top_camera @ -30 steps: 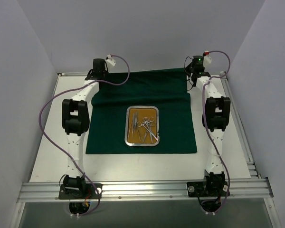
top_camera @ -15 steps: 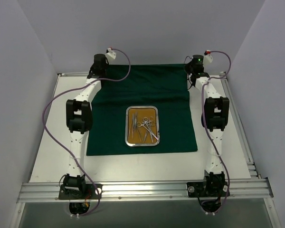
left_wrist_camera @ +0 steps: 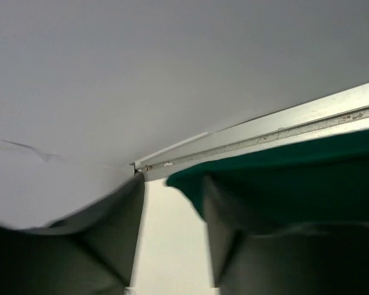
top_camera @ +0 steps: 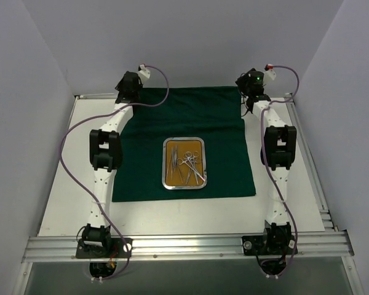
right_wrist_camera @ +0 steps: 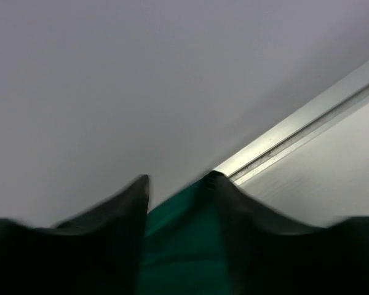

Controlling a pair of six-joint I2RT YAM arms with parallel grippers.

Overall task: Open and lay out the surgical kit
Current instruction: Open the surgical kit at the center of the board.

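The dark green cloth wrap (top_camera: 221,123) lies spread on the table with its far edge still in the air. At its middle stands the steel tray (top_camera: 184,139) with its orange-brown inside, holding the ring-handled clamps (top_camera: 192,163) and the thin tweezers (top_camera: 174,158). My left gripper (top_camera: 128,85) hangs over the cloth's far left corner. In the left wrist view my left gripper (left_wrist_camera: 172,184) is open, bare table showing between the fingers and the cloth corner (left_wrist_camera: 295,178) at the right finger. My right gripper (top_camera: 249,83) is at the far right corner. In the right wrist view my right gripper (right_wrist_camera: 179,184) is open, with cloth (right_wrist_camera: 178,246) lying in the gap.
An aluminium rail (left_wrist_camera: 283,132) (right_wrist_camera: 307,123) runs along the table's far edge just beyond both grippers, with the white back wall close behind. Side walls stand left and right. Purple cables (top_camera: 67,135) loop off both arms. White table strips flank the cloth.
Both grippers went from shut to open at the cloth's far corners. The cloth's far edge was drawn back toward the rail; the left arm shifted slightly right.
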